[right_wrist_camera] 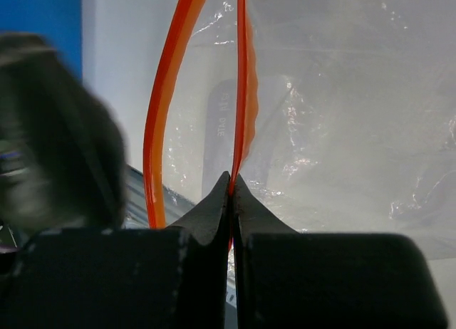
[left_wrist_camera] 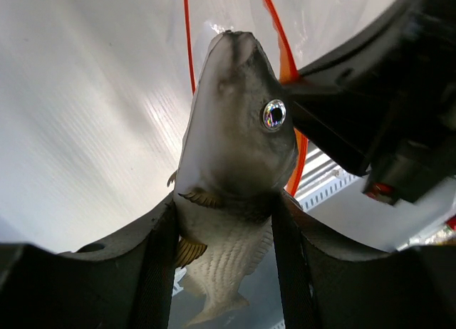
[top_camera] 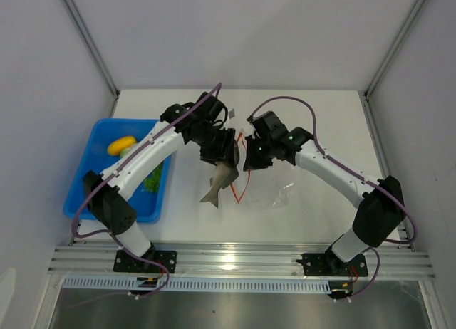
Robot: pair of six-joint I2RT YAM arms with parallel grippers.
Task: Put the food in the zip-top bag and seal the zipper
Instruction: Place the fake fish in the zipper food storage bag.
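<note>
A grey toy fish, one piece of the food, is clamped across its body by my left gripper; its tail hangs below my left gripper. In the left wrist view its head sits between the two orange-red strips of the zipper. My right gripper is shut on one zipper strip and holds the clear zip-top bag open; the other strip bows away to the left. From above, my right gripper stands beside the left one, and the zip-top bag lies below it.
A blue tray at the left holds a yellow fruit and green leafy bits. White walls close in the table on three sides. A metal rail with the arm bases runs along the near edge.
</note>
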